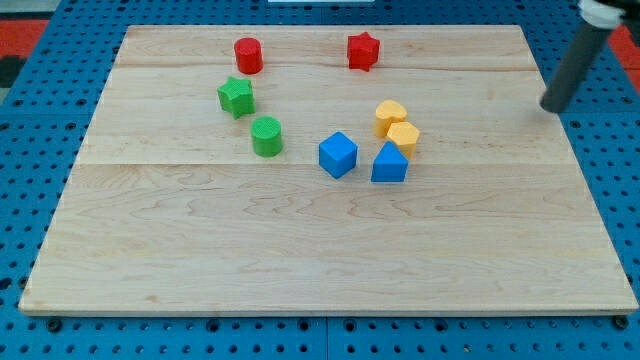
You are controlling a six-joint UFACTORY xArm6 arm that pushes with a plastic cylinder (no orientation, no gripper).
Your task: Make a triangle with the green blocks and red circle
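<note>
Red cylinder, green star and green cylinder cluster at the board's eleven o'clock in a shallow triangle, seemingly near done. My tip, a fingerless rod, stands well apart at two o'clock.

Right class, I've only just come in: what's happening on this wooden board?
A robot arm with a dark rod is meant to push the two green blocks and the red circle into a triangle. My tip sits near the board's right edge, far from every block and touching none. The red circle, green star and green circle lie close together at the upper left, in a slightly bent line. The red star, two blue blocks and two yellow blocks sit apart.
</note>
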